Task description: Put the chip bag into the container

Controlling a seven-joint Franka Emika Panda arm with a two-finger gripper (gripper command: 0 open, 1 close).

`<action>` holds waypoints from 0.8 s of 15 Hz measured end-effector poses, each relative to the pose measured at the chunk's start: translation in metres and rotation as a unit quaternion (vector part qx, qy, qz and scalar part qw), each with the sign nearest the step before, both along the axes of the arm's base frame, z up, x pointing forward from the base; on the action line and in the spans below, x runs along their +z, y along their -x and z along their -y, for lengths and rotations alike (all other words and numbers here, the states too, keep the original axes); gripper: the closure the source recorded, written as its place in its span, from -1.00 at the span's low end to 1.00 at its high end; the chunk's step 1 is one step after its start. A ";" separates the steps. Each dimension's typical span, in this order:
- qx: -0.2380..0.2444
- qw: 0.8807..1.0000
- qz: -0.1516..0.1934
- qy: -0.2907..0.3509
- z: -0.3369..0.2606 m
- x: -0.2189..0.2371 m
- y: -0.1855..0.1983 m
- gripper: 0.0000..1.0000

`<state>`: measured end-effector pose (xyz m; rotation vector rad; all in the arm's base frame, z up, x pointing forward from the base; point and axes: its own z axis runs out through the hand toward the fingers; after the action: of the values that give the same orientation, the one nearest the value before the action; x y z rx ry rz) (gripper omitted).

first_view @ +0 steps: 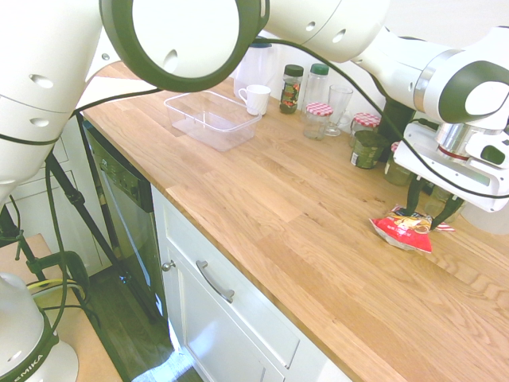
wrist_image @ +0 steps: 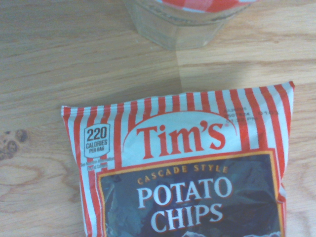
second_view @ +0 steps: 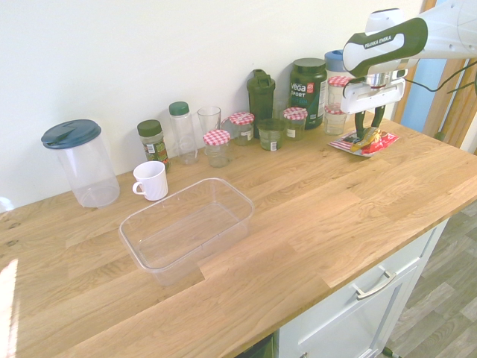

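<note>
Countertop (second_view: pixel 328 224) of pale oak fills the second exterior view, and I describe it from the near edge back toward the wall. Nearest me, left of centre, sits the container (second_view: pixel 188 227), a clear shallow rectangular tub, empty, with its long side running diagonally from near left to far right. Just beyond it stands a white mug (second_view: pixel 152 180), and further left a tall clear pitcher with a dark blue lid (second_view: pixel 80 162). Along the far wall runs a row of spice bottles, a drinking glass, small jars with red-checked lids (second_view: pixel 241 127), a dark green shaker bottle (second_view: pixel 261 95) and a dark supplement tub (second_view: pixel 308 89).

At the far right end of the counter lies the chip bag (second_view: pixel 370 141), red and white striped, flat on the wood; the wrist view reads Tim's potato chips. The gripper (second_view: pixel 370 131) points straight down directly over the bag, its dark fingers on either side of the bag's middle. The fingers stand partly apart around the bag; I cannot tell whether they have pinched it.

As I judge it, the bag sits directly beneath the hand, and the container lies well apart from it, leftward and nearer along the counter.
</note>
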<state>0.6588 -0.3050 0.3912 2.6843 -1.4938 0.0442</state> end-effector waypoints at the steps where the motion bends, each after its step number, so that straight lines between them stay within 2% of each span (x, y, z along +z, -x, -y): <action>1: 0.001 1.000 0.000 0.000 0.000 0.001 0.000 1.00; 8: 0.003 1.000 -0.008 -0.006 -0.004 -0.003 0.000 1.00; 12: 0.015 1.000 0.001 -0.003 -0.020 0.009 -0.006 1.00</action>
<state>0.6653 -0.2849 0.4007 2.7122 -1.4558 0.0440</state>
